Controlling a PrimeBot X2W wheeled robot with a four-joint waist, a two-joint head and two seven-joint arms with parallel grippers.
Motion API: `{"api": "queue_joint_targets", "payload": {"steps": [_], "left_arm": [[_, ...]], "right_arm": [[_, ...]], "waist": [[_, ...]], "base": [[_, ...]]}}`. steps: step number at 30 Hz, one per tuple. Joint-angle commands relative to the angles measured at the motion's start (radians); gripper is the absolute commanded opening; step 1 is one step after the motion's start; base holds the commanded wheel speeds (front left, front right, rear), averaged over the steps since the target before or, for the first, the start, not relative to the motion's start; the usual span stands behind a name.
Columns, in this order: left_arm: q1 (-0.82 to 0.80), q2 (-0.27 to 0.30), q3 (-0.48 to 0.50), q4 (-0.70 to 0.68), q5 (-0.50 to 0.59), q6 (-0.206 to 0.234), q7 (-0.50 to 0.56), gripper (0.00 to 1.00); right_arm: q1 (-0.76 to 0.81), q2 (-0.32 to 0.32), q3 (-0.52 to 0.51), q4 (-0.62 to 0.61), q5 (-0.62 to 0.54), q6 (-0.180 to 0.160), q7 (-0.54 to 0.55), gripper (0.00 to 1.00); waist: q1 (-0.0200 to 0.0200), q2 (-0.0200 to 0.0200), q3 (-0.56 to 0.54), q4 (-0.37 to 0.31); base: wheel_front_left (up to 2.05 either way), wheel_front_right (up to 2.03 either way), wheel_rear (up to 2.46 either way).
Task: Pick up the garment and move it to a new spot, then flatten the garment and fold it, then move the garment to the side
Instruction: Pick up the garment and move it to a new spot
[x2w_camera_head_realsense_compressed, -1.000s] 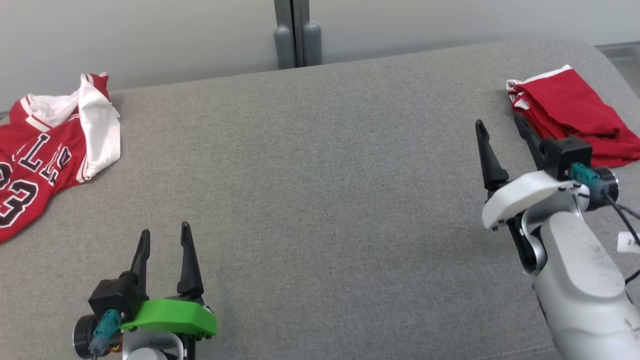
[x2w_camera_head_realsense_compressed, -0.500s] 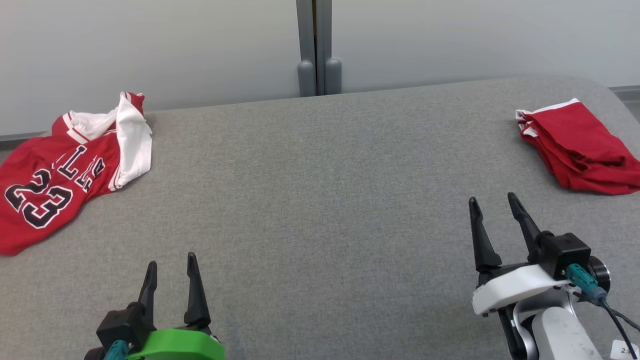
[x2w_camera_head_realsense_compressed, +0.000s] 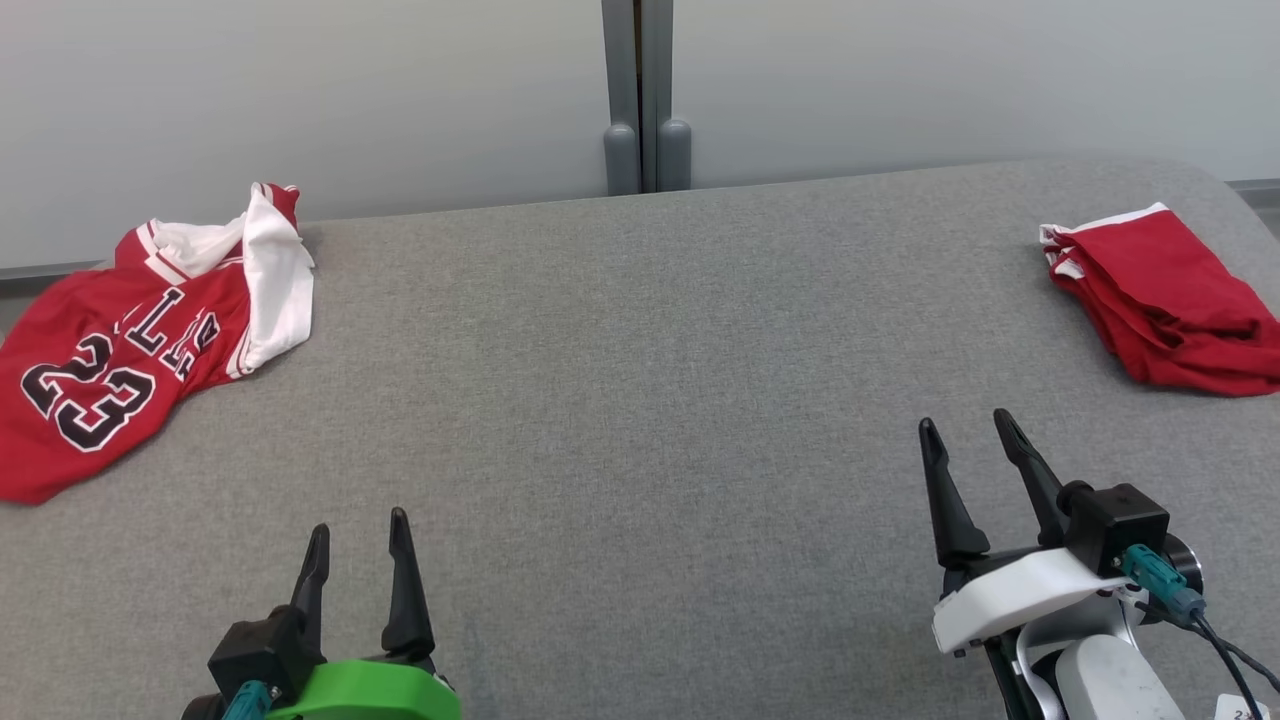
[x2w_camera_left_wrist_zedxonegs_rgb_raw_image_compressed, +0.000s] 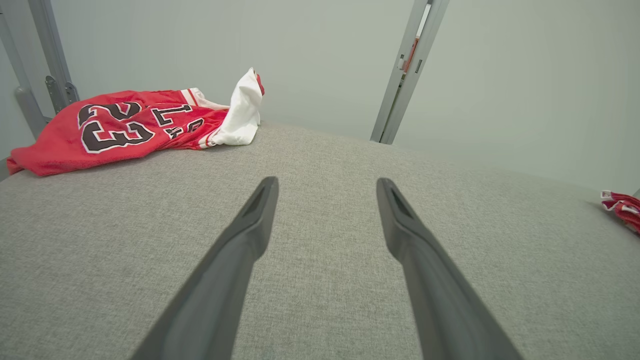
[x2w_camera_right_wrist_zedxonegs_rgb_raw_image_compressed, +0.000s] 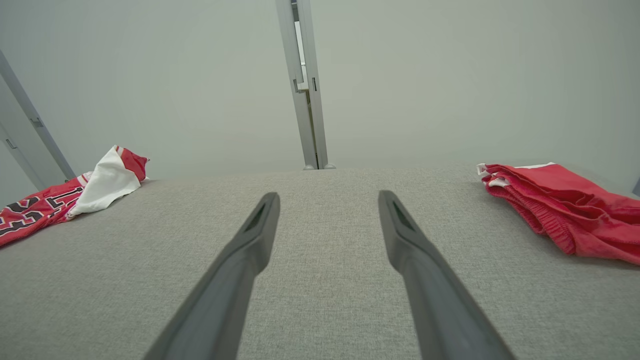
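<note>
From the head, the jersey (x2w_camera_head_realsense_compressed: 120, 370) lay crumpled at the pad's (x2w_camera_head_realsense_compressed: 640, 350) far left, the folded shorts (x2w_camera_head_realsense_compressed: 1165, 300) at its far right; the left gripper (x2w_camera_head_realsense_compressed: 359, 520) and right gripper (x2w_camera_head_realsense_compressed: 965, 420) stood spread and empty. The left wrist saw the jersey (x2w_camera_left_wrist_zedxonegs_rgb_raw_image_compressed: 125, 125) ahead-left; the right wrist, the shorts (x2w_camera_right_wrist_zedxonegs_rgb_raw_image_compressed: 560, 200) ahead-right.

Even, soft light; soft, faint shadows.
</note>
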Motion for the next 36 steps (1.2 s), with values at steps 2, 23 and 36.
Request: {"api": "queue_joint_targets", "payload": {"steps": [2, 23, 36], "left_arm": [[0.002, 0.002, -0.002, 0.004, 0.004, 0.003, -0.001, 1.00], [0.005, 0.013, 0.023, 0.008, 0.041, -0.013, -0.001, 1.00], [0.048, 0.008, 0.073, -0.053, 0.034, 0.003, -0.001, 1.00]], "right_arm": [[0.016, -0.002, -0.002, -0.005, -0.005, -0.001, 0.004, 1.00], [0.030, -0.002, 0.040, 0.000, 0.035, -0.001, -0.014, 1.00], [-0.047, -0.003, 0.147, 0.059, 0.050, -0.001, -0.022, 1.00]], "waist": [[0.0000, 0.0000, 0.000, 0.008], [0.0000, 0.0000, -0.021, 0.456], [0.0000, 0.0000, 0.005, 0.526]], "base": [[0.00, 0.00, 0.00], [0.00, 0.00, 0.00], [0.00, 0.00, 0.00]]}}
